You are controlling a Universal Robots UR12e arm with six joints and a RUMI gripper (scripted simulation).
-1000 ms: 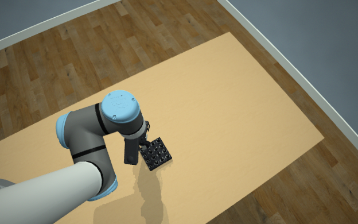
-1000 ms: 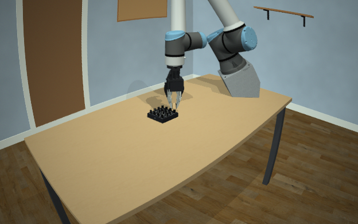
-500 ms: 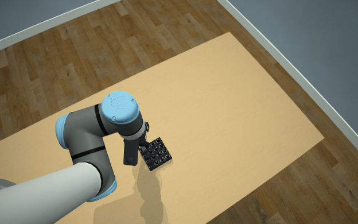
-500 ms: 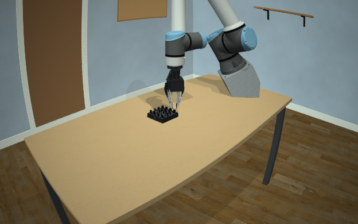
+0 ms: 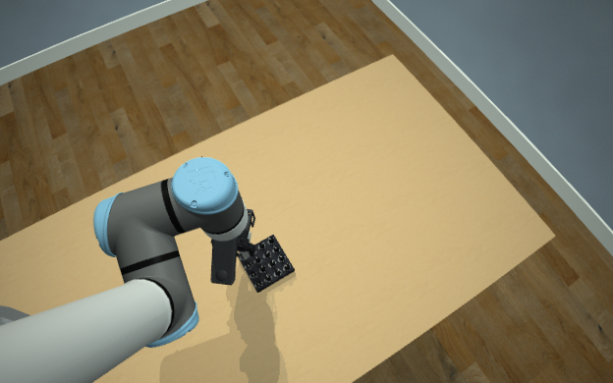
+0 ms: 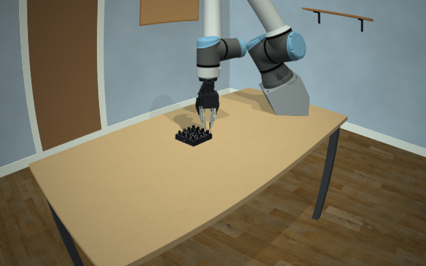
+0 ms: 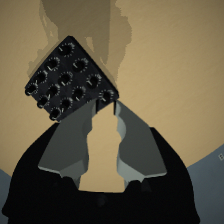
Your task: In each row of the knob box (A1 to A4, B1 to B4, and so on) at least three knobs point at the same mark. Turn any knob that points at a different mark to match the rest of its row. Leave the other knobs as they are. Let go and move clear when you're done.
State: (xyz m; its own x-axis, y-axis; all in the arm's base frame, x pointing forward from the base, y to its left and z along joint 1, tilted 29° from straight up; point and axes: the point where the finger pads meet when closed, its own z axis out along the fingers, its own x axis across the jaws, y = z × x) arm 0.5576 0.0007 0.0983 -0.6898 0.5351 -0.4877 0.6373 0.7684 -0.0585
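The black knob box [image 5: 276, 281] [image 6: 185, 140] [image 7: 66, 64] rests on the table, turned at an angle, with rows of black knobs and pale marks around them. My gripper [image 6: 207, 127] [image 7: 106, 100] points down at the box's corner nearest the arm, its fingertips a narrow gap apart with nothing held. One corner knob [image 7: 106, 95] shows just past the fingertips in the wrist view; whether they are level with it I cannot tell. The fingers hide part of the box's near side. Row letters and most knob directions are too small to read.
The wooden table [image 5: 384, 172] [image 6: 130, 191] carries the box and the arm's grey base [image 6: 287, 99]. The arm's wrist [image 5: 204, 184] hangs over the table beside the box in the top view. Shadows of the arm fall beside the box.
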